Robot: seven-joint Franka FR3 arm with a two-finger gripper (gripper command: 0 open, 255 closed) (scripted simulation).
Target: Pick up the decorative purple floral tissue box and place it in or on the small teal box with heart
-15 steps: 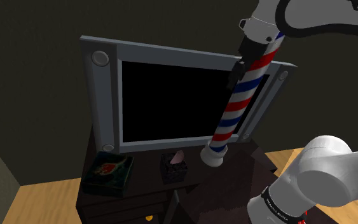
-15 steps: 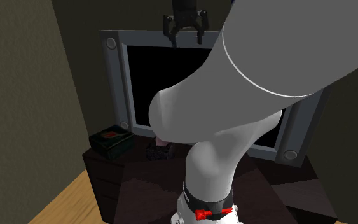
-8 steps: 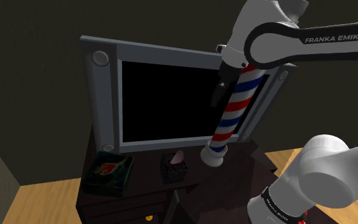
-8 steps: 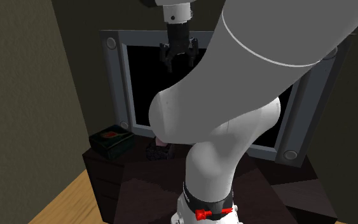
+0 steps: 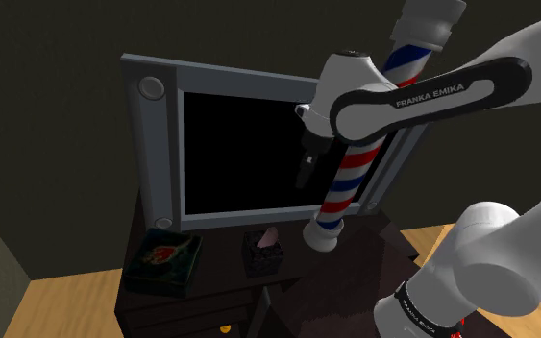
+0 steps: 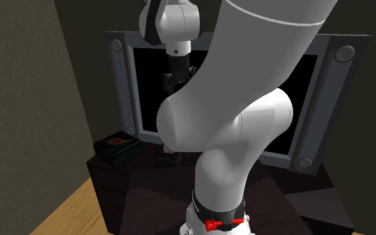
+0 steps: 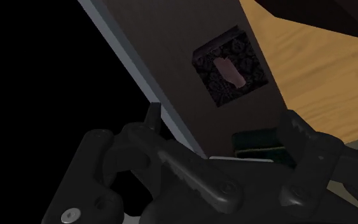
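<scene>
The tissue box (image 5: 263, 253) is dark and patterned, with a pink tissue sticking out, and stands on a dark cabinet (image 5: 350, 274) in front of a big screen. To its left in the shoulder view lies the dark green box with a red heart (image 5: 165, 261). My gripper (image 5: 304, 179) hangs high in front of the screen, well above both boxes, open and holding nothing. In the wrist view the tissue box (image 7: 229, 67) lies far ahead of the open gripper (image 7: 222, 116), with a corner of the green box (image 7: 260, 142) between the fingers. My arm hides part of the tissue box (image 6: 164, 156) beside the green box (image 6: 116, 147).
A grey-framed screen (image 5: 153, 144) with a black panel stands upright at the back of the cabinet. A red, white and blue striped pole (image 5: 353, 168) leans in front of it, right of the tissue box. Wooden floor (image 5: 66, 298) lies below the cabinet.
The arm has swung down, and the gripper has dropped from near the screen's top edge towards the shoulder view's left, in front of the screen. The boxes have stayed put.
</scene>
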